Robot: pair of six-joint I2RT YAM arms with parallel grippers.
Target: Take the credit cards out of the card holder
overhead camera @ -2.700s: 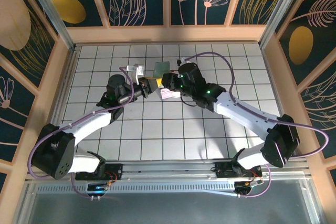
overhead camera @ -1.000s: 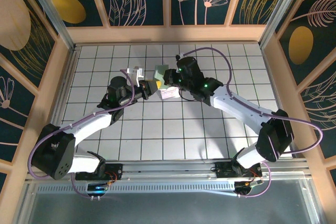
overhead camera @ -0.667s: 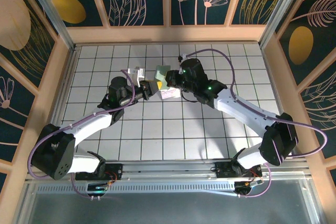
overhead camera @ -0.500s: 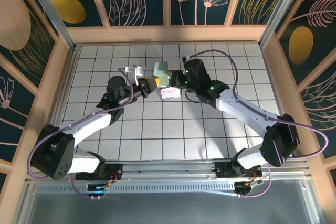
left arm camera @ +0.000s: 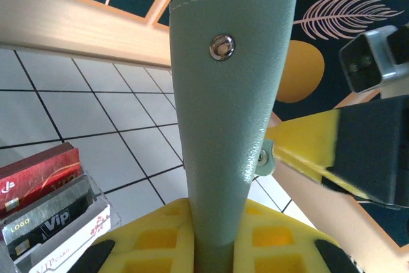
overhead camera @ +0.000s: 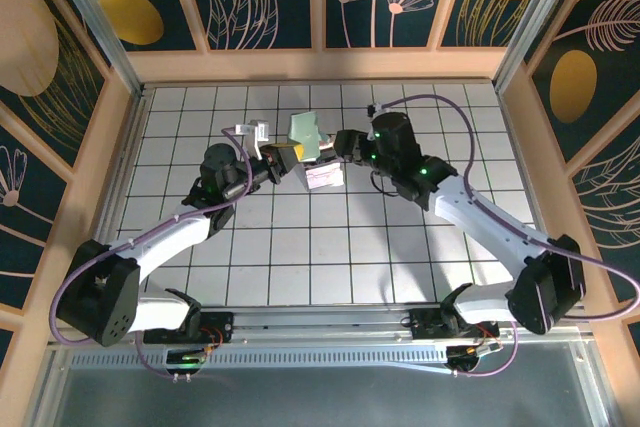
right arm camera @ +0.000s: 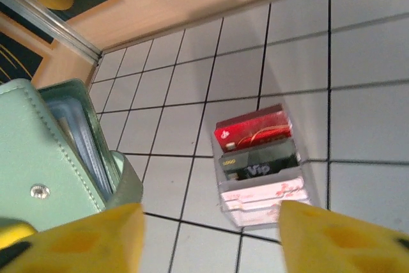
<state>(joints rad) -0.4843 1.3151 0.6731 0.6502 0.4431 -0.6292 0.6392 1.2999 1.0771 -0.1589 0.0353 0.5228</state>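
The card holder (overhead camera: pixel 305 131) is a pale green folder with a snap stud, held upright above the table. My left gripper (overhead camera: pixel 285 158) is shut on its lower edge. In the left wrist view the card holder (left arm camera: pixel 230 119) rises straight out of my left gripper (left arm camera: pixel 220 238), clamped between the yellow pads. My right gripper (overhead camera: pixel 336 145) hangs open just right of the holder, with nothing in it. In the right wrist view the right gripper (right arm camera: pixel 211 244) frames the card stand, with the slightly parted card holder (right arm camera: pixel 54 151) at the left. The credit cards (right arm camera: pixel 259 161), red, black and white-pink, stand in a clear tiered stand.
The clear stand with the cards (overhead camera: pixel 323 177) sits on the white tiled table (overhead camera: pixel 330 247), below and between the two grippers. It also shows low at the left as the stand (left arm camera: pixel 51 212). A wooden wall (overhead camera: pixel 320 65) bounds the far edge. Open tiles lie toward the near side.
My right gripper has opened wider and drawn back to the right, away from the holder and the stand. My left gripper keeps its hold, with the holder shifted only slightly.
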